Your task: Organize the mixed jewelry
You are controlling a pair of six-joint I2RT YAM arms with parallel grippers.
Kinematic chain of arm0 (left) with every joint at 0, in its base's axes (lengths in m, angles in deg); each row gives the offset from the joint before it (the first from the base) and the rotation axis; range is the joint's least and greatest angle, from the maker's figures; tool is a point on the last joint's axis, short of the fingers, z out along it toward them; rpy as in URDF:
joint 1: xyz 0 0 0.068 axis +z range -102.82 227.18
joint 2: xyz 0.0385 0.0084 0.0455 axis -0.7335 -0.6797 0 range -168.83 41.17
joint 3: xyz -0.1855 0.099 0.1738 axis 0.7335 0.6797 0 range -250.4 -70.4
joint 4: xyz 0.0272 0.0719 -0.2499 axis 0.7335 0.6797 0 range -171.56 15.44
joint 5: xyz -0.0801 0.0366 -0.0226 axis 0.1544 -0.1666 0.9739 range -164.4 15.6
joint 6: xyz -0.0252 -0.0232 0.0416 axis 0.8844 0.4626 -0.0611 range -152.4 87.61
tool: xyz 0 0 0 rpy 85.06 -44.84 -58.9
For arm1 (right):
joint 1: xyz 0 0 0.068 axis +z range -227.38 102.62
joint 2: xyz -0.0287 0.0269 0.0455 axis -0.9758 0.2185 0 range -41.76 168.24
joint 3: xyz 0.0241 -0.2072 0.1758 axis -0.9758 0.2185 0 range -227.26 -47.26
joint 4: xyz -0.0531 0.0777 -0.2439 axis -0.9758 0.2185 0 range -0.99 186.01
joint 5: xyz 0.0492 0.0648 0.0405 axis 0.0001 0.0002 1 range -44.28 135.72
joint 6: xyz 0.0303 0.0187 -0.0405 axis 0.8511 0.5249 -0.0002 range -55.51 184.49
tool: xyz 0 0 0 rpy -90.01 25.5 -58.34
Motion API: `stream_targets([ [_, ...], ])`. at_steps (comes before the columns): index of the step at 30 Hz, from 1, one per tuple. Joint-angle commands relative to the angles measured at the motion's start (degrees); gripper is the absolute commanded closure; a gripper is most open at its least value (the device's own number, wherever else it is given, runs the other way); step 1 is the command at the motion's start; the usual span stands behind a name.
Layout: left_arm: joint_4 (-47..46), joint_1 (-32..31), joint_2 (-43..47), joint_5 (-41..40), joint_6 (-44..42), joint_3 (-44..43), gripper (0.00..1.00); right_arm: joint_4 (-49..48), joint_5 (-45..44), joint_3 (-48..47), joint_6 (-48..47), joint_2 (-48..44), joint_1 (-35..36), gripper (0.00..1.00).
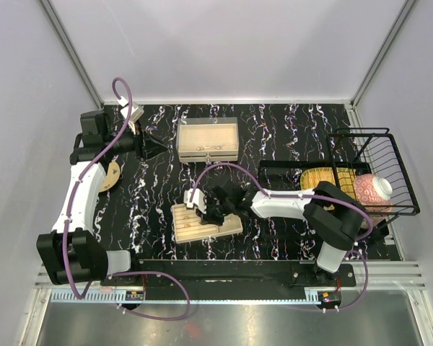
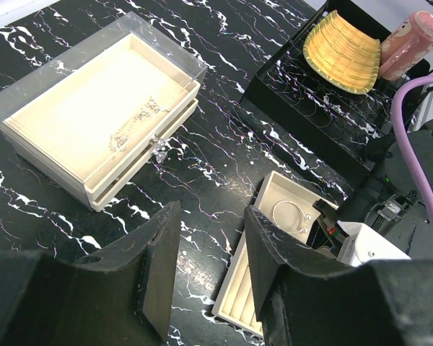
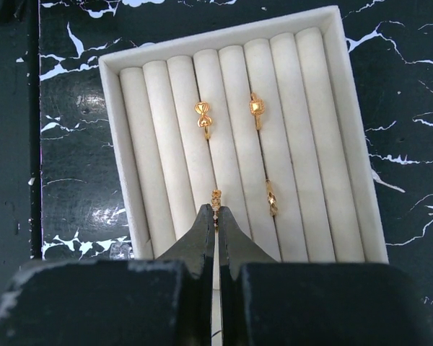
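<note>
In the right wrist view, a beige ring tray holds three small gold rings seated between its rolls: one, another and a third. My right gripper is shut on a fourth gold ring, held at a slot between the rolls. From above, this gripper is over the tray. My left gripper is open and empty above the table. It is near a clear box whose beige drawers hold silvery chain pieces. A thin bangle lies in the tray's other compartment.
A black wire basket at the right holds a yellow woven plate and a pink cup. A round tan disc lies at the left by the left arm. The clear box stands at the back centre.
</note>
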Motion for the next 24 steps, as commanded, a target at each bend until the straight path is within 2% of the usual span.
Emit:
stream_targets([
  [1,-0.71,0.37,-0.31,1.4,-1.42,0.01,0.57,-2.63,-0.08,-0.41,-1.26,0.58,0.54,1.0],
  [24,0.26,0.37,-0.4,1.4,-2.21,0.36,0.57,-1.93,0.97,-0.76,-3.37,2.95,0.54,1.0],
])
